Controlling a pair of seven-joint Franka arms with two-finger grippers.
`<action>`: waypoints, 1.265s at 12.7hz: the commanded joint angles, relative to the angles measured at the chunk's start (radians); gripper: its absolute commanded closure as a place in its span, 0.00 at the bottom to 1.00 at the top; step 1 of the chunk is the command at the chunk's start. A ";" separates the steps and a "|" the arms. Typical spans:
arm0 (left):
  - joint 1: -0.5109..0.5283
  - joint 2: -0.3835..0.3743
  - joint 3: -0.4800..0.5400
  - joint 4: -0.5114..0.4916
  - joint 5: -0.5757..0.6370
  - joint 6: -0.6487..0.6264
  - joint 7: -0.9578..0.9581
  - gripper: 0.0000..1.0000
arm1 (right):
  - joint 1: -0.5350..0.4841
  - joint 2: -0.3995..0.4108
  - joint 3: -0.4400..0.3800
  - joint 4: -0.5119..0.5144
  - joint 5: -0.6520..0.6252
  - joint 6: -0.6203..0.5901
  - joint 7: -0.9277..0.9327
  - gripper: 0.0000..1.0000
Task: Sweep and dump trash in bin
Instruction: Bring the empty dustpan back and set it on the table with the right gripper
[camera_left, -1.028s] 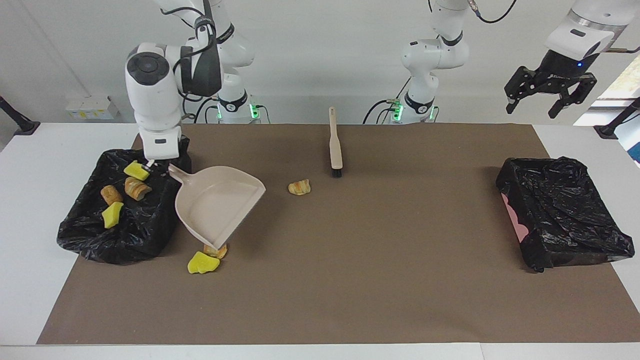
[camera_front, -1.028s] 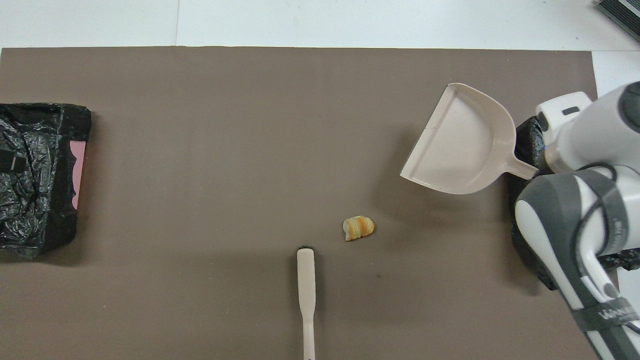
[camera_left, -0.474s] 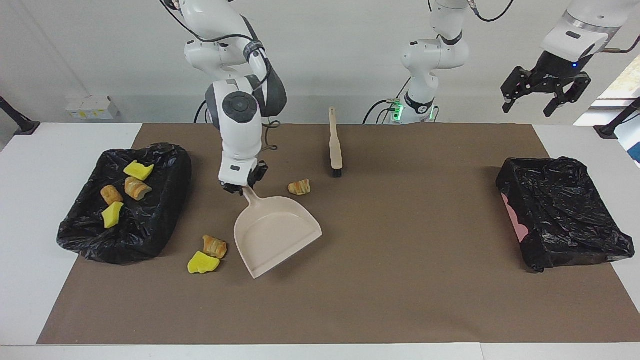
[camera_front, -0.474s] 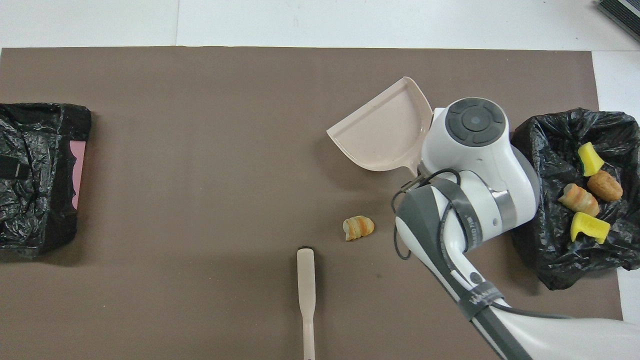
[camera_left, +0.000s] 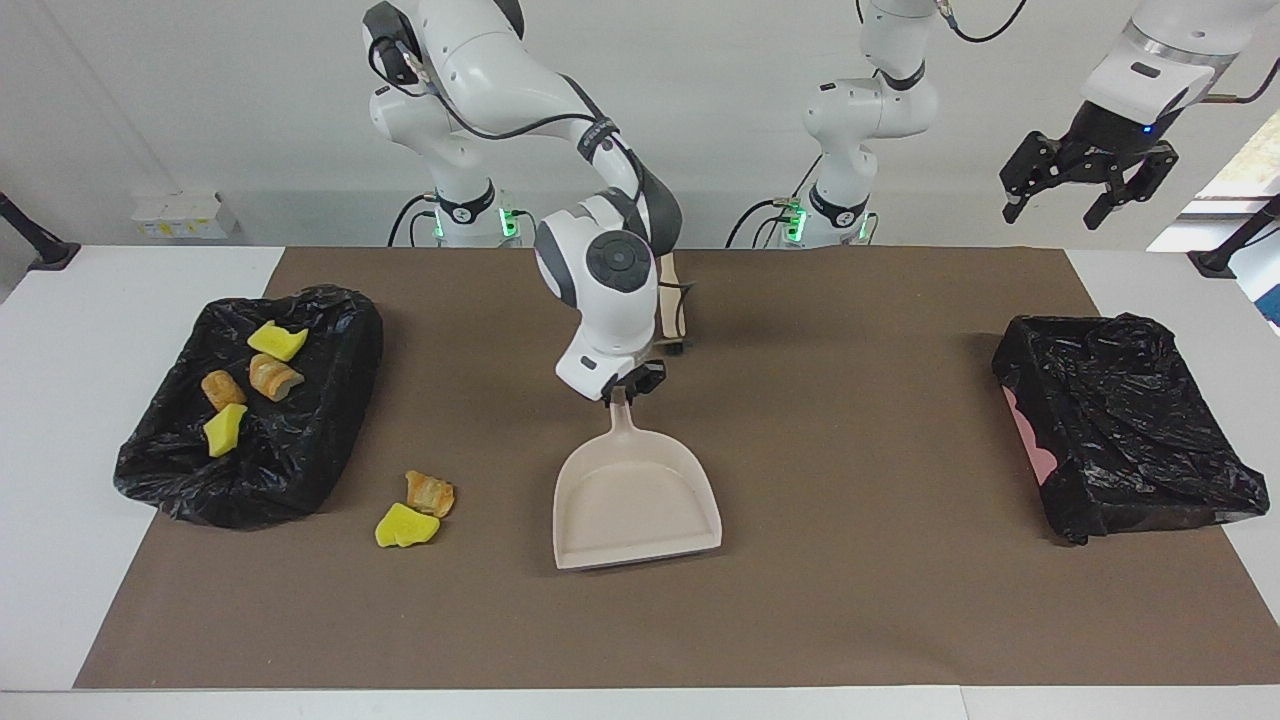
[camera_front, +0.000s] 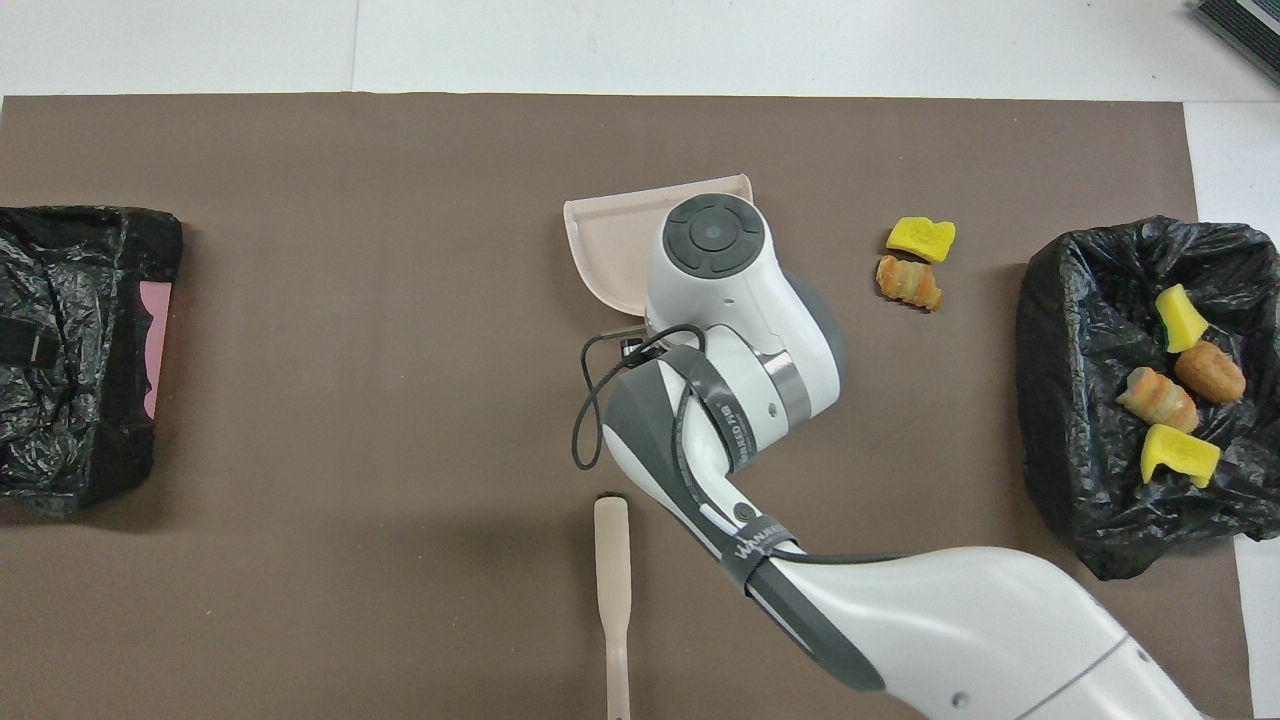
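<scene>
Four scraps of trash (camera_left: 245, 385) binned in the black-lined bin (camera_left: 330, 320), three strays (camera_left: 415, 510) left on the mat (camera_left: 850, 600), one hidden by the arm; right gripper (camera_left: 628, 388) clamped on the dustpan (camera_left: 635, 505) handle, left gripper (camera_left: 1090, 185) spread wide aloft, waiting.

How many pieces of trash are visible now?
6: four in the bin, at; two on the mat beside it. The arm may hide more.

- In the overhead view the right arm (camera_front: 740, 340) covers most of the dustpan (camera_front: 610, 250) and all of its handle.
- The brush (camera_front: 612, 590) runs off that view's bottom edge; in the facing view the arm hides part of it.
- The bin (camera_front: 70, 340) at the left arm's end is cut by the overhead view's edge.
</scene>
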 joint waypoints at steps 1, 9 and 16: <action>0.001 -0.031 0.001 -0.034 0.008 -0.007 -0.024 0.00 | 0.050 0.161 -0.004 0.222 0.073 -0.032 0.147 1.00; -0.002 -0.031 0.004 -0.033 0.007 0.002 -0.030 0.00 | 0.119 -0.062 -0.003 -0.038 0.085 -0.006 0.169 0.00; -0.104 -0.017 -0.013 -0.089 -0.004 0.122 -0.030 0.00 | 0.222 -0.375 0.011 -0.495 0.148 0.069 0.184 0.00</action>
